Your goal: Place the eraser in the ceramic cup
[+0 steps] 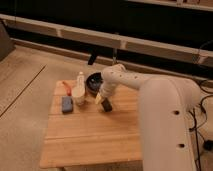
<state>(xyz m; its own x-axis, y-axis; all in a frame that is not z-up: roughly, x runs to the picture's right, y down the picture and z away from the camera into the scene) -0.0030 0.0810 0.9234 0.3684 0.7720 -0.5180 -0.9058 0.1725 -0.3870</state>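
In the camera view, the gripper (102,101) hangs low over the wooden table (90,145), just left of the frame's centre. It is right at the eraser (107,106), which lies on the boards to the lower right of the dark bowl (93,82). The cup (79,96) stands further left, beside a blue-grey block (67,104). For a good pick, the fingers should straddle the eraser's narrow sides and close squarely before lifting. The hand stands part open and holds nothing; whether a finger touches the eraser I cannot tell.
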